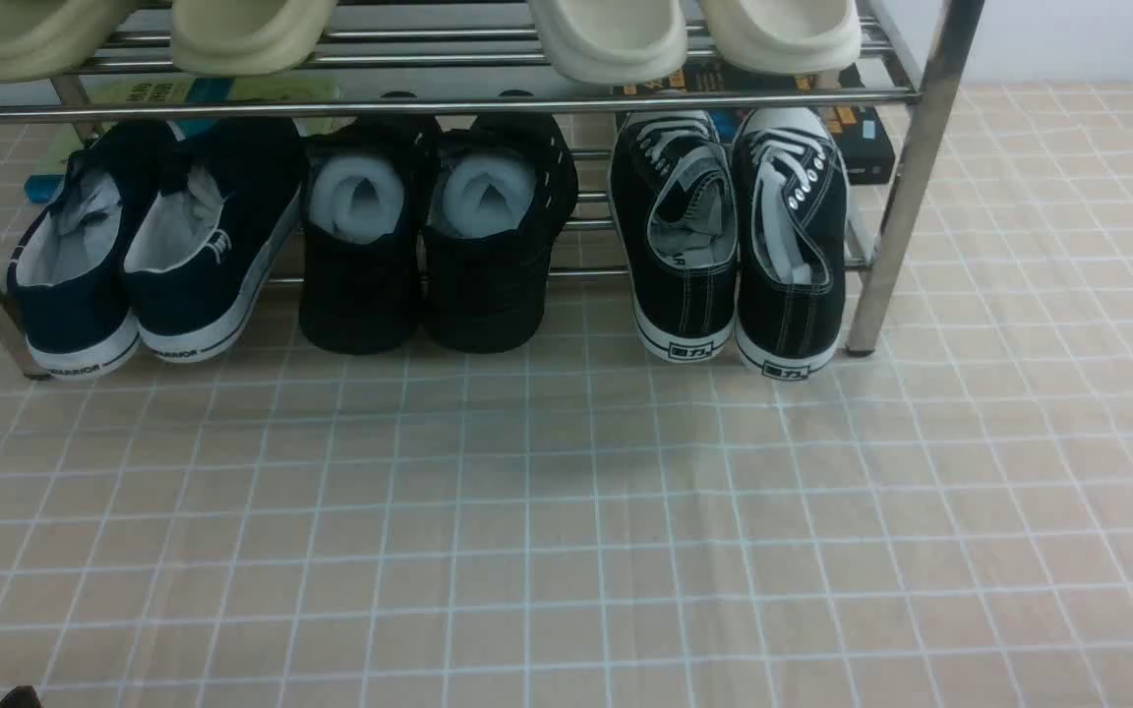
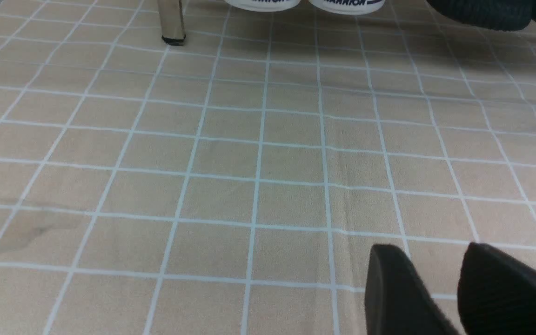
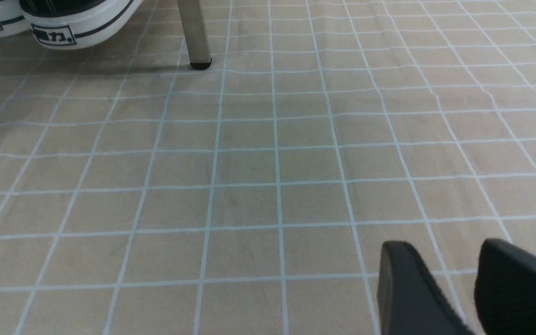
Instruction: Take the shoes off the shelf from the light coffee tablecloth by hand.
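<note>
Two black canvas white-soled sneakers (image 1: 734,246) sit at the right end of the shiny chrome tube shelf's (image 1: 906,197) lower tier, heels outward above the beige gridded tablecloth (image 1: 566,511); left gripper (image 2: 428,253) and right gripper (image 3: 442,249) both have jaws apart, empty; a careless reach could knock that frame.

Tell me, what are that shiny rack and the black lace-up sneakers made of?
The shelf looks like chromed metal tube: it mirrors its surroundings. The shoes seem black canvas, matte with white stitching; their soles look like white rubber, smooth.
</note>
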`<state>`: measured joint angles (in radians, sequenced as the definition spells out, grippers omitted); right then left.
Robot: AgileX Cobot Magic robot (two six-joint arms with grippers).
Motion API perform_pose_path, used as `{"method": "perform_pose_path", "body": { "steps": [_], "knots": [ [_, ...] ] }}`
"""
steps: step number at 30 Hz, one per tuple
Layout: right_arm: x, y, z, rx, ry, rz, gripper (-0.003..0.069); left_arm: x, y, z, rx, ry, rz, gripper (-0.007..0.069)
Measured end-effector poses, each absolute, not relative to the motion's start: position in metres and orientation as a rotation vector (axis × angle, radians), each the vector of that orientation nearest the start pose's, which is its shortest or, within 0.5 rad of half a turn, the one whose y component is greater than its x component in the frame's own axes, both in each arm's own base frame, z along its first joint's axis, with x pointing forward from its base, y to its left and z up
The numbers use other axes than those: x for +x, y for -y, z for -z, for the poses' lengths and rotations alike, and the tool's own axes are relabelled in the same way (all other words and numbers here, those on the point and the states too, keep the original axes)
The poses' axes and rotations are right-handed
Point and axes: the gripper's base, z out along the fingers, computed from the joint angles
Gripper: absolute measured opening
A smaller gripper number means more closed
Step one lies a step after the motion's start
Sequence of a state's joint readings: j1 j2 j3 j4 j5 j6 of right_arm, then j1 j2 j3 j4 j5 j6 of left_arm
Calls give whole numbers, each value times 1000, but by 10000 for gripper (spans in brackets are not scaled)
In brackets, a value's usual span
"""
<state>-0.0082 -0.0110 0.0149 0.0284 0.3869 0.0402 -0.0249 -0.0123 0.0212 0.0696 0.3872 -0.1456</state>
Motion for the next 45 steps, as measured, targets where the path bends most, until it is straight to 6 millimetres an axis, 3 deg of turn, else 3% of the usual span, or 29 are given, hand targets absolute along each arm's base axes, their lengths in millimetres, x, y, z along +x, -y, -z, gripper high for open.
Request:
{"method": "perform_pose_path", "body": {
  "steps": [32, 40, 44, 45],
  "knots": [
    [52, -1, -174, 63, -1873, -50, 240, 52, -1, -172, -71, -1878, 48, 239],
    [52, 3, -174, 1, -1874, 51, 240, 52, -1, -172, -70, -1878, 47, 239],
    [53, 0, -175, 141, -1853, -97, 240, 52, -1, -172, -70, -1878, 47, 239],
    [53, -3, -176, 284, -1827, -259, 240, 52, -1, -172, -70, -1878, 47, 239]
  ]
}}
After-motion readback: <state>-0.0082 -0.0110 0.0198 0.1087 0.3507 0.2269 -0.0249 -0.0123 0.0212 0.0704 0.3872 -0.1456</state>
